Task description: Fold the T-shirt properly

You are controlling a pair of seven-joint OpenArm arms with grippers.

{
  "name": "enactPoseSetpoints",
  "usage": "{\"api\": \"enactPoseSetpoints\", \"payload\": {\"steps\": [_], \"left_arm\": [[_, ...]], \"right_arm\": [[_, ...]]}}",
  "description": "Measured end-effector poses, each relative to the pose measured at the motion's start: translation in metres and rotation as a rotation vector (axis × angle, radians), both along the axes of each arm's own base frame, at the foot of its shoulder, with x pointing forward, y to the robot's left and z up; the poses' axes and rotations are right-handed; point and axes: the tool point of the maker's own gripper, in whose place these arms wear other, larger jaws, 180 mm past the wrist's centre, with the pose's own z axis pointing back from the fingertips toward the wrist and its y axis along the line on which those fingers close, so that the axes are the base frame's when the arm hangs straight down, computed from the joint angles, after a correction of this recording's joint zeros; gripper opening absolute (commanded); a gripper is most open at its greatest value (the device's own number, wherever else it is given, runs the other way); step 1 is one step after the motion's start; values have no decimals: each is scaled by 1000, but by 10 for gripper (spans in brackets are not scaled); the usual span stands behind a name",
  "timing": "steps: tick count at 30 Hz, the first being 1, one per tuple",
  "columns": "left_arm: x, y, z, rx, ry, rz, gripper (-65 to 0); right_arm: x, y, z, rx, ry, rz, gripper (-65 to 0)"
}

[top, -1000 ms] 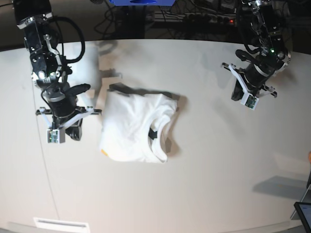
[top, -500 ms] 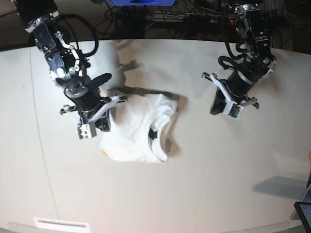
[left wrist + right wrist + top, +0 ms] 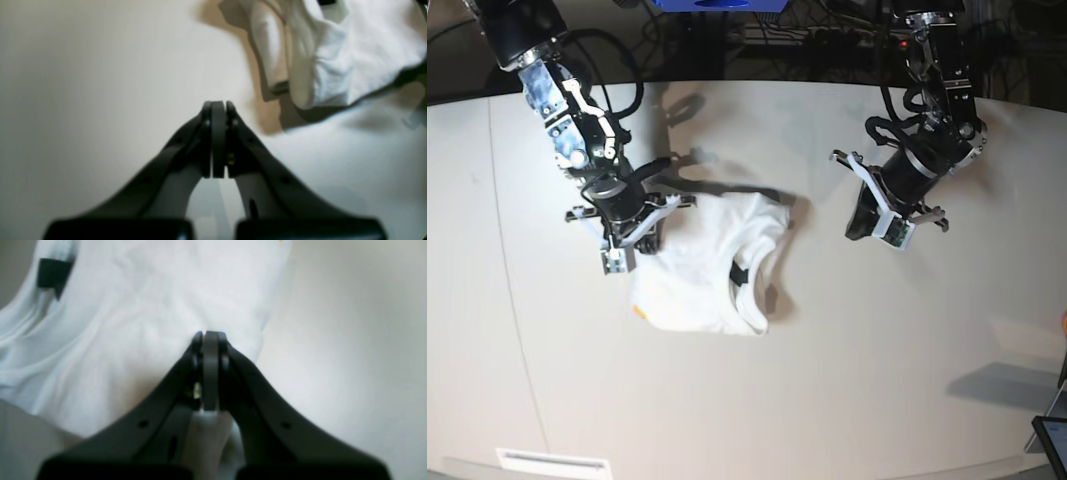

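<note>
Near the table's centre lies the T-shirt, folded plain side up, so the right gripper, jaws together over its 9 o'clock edge, and the left gripper (also pinched together, clear at 3 o'clock) should probably press and tidy the bundle.

No words, numbers or signs can be read in any view. The T-shirt is seen with its plain white side up, and the small dark tag at its neck is too blurred to be read.
</note>
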Motion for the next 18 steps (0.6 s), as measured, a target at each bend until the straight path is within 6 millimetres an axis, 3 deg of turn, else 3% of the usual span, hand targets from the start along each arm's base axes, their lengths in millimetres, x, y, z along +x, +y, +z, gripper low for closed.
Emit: {"api": "enactPoseSetpoints", "payload": {"steps": [4,9,14,18], "left_arm": [[0,0,0,-1,0,0,-650],[4,0,2,-3,-7,1,-650],[3,2,-4,-4,10,7,-650],[4,3,-4,-4,10,7,-650]], "right_arm": [[-4,1,-12,2,8,-19,-647],[-4,2,-9,4,9,-16,-647],[0,18,37,55,-25,43,-647],[27,26,73,66,-95,63,-647]]}}
